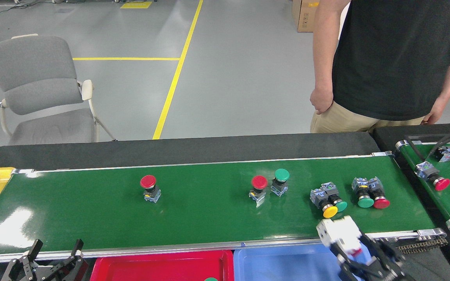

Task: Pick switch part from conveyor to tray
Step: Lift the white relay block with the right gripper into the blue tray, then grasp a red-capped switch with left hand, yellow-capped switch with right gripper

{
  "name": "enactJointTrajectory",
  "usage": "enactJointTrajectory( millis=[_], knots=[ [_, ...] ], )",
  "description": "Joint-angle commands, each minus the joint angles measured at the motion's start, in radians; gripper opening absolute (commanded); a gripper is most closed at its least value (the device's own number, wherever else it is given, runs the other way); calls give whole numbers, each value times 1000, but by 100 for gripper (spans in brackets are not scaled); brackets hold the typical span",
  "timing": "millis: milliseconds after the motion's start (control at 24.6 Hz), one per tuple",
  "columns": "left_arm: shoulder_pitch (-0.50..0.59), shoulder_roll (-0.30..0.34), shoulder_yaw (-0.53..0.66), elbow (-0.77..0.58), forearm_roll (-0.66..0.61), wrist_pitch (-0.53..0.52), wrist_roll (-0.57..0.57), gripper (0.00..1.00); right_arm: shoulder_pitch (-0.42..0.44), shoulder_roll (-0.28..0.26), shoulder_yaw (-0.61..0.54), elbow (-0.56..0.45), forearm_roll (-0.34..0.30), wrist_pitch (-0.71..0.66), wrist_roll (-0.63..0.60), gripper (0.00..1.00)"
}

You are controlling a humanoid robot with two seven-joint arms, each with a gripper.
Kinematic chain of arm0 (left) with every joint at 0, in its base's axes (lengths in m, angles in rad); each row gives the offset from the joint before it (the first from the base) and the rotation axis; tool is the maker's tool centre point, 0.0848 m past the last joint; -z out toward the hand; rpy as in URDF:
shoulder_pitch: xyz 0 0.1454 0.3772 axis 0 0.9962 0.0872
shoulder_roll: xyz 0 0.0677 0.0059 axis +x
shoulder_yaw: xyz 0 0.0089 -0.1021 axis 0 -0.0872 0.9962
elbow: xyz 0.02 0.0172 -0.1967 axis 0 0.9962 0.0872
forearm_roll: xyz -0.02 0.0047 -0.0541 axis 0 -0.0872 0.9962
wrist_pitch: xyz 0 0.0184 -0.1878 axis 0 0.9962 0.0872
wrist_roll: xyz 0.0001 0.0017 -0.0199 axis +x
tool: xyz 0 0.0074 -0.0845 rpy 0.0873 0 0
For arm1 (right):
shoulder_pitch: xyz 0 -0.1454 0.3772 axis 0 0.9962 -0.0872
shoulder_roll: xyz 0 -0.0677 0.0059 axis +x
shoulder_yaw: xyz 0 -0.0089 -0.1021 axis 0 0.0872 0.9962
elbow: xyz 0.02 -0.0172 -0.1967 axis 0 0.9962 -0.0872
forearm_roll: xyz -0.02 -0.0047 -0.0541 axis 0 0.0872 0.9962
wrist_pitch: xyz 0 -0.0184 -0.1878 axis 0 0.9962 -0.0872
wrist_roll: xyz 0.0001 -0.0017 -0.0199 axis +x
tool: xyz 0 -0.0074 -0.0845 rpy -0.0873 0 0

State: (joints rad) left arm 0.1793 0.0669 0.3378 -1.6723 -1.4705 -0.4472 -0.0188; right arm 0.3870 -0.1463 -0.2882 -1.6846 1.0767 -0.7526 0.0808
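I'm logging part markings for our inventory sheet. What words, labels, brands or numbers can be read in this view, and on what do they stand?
No text can be read.
White switch part held in the right claw: any marking is motion-blurred.
Push-button switches on the conveyor: small yellow labels, too small to read.
Cardboard box on the floor: dark printed marks, too small to read.
Floor: yellow lines only, no lettering.
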Motion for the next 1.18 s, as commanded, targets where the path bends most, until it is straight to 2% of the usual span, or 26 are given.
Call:
enactJointTrajectory(
  millis=[0, 163, 244, 285, 407, 569, 692, 732, 814, 895, 936, 976, 1058, 1139],
  knots=[
    [-53, 14, -54, 8, -14, 15, -9, 100, -4, 30, -15, -10, -4, -33, 2, 100],
    [-112, 1, -117, 52, -111, 28, -16, 100, -7, 70, -17, -21, -3, -33, 10, 100],
    [-167, -6, -140, 103, -143, 41, -18, 100, -33, 96, -14, -26, 19, 134, 10, 100],
    [-196, -7, -149, 144, -145, 47, -18, 100, -66, 100, -6, -26, 49, 226, 10, 99],
    [-282, 5, -145, 266, -145, 56, -18, 100, -149, 129, 55, -26, 155, 386, 10, 99],
    [-371, 19, -138, 390, -140, 56, -16, 100, -229, 139, 170, -24, 209, 440, 17, 99],
    [-402, 31, -135, 445, -140, 58, -16, 98, -286, 160, 296, -6, 284, 549, 59, 99],
    [-417, 31, -134, 470, -140, 67, -16, 94, -307, 163, 342, 9, 305, 598, 71, 100],
    [-451, 31, -135, 519, -140, 114, -15, 74, -355, 162, 431, 49, 322, 687, 79, 100],
    [-466, 31, -135, 549, -137, 151, -6, 45, -395, 159, 497, 86, 324, 750, 79, 100],
    [-468, 33, -135, 556, -131, 150, -1, 24, -415, 157, 528, 106, 324, 777, 80, 100],
    [-468, 30, -132, 556, -119, 150, 0, 12, -428, 157, 544, 120, 325, 796, 80, 100],
    [-465, 33, -140, 554, -64, 147, 2, 3, -442, 157, 557, 146, 325, 806, 80, 100],
    [-451, 34, -149, 545, -22, 130, 14, 0, -447, 159, 557, 167, 325, 808, 80, 100]
  ],
)
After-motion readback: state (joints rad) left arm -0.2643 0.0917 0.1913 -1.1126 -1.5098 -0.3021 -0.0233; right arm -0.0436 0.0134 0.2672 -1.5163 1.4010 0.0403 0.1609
